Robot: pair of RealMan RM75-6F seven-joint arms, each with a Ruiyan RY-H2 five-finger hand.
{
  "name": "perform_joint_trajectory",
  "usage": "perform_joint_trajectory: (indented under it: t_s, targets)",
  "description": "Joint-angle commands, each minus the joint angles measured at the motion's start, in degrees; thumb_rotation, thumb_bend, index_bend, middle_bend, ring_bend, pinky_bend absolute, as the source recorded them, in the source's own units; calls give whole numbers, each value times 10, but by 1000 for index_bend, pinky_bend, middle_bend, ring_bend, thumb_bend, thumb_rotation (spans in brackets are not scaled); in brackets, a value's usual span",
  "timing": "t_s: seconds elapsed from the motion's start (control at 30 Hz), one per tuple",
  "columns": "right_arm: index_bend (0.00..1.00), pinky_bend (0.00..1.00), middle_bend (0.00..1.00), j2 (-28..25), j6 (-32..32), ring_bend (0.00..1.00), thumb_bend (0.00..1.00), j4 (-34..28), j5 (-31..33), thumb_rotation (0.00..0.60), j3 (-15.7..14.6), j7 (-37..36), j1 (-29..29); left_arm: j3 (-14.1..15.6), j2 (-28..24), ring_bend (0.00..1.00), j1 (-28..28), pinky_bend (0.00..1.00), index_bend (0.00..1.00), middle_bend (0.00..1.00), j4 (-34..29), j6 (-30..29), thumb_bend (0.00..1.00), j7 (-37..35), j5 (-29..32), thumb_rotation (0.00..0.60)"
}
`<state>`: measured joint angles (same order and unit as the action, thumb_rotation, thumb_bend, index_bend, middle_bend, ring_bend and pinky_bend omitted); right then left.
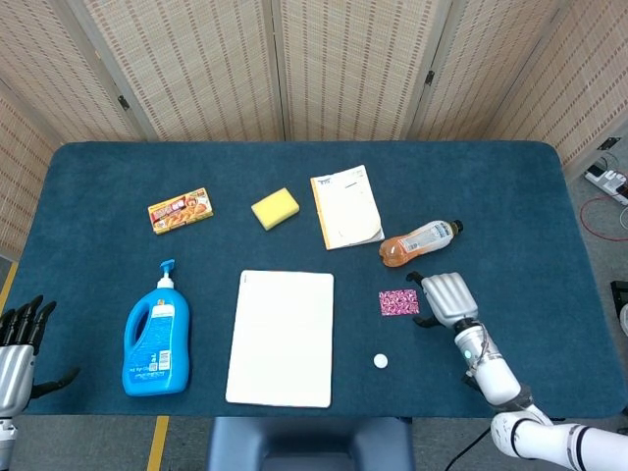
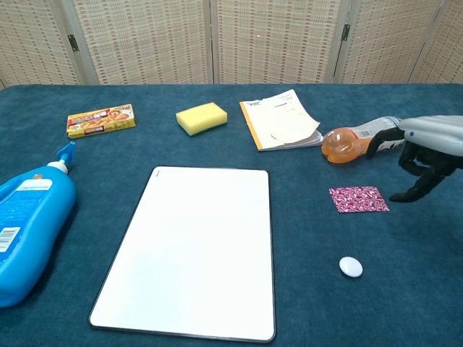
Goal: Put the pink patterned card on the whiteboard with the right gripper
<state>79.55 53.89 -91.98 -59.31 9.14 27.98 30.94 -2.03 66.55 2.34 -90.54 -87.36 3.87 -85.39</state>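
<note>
Pink patterned card point(image 1: 398, 302) flat on tabletop point(image 1: 510, 196), bare cloth between it and whiteboard point(image 1: 282, 338). Right hand point(image 1: 445, 298) just beside card's right edge, palm down, fingers half-curled, holding nothing. Bottle point(image 1: 420, 242) close behind.

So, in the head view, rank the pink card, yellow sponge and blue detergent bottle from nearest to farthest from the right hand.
Measured from the right hand:
1. Pink card, just to its left, not touched.
2. Yellow sponge, toward the table's far side, past the whiteboard.
3. Blue detergent bottle, near the table's left edge.
</note>
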Motion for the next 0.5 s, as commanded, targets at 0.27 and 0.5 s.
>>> perform_joint_trajectory:
  t_s: [0.27,0.5]
  targets:
    - [293,997,893,34,-27,1000,211,40,53,534,-10,21,34,1,5,0,4,0,49,0,0,7,174,5,0,600]
    - [293,997,893,51,-36,1000,211,61,79,535,-21,36,51,0,6,0,5,0,49,0,2,9,174,5,3,600]
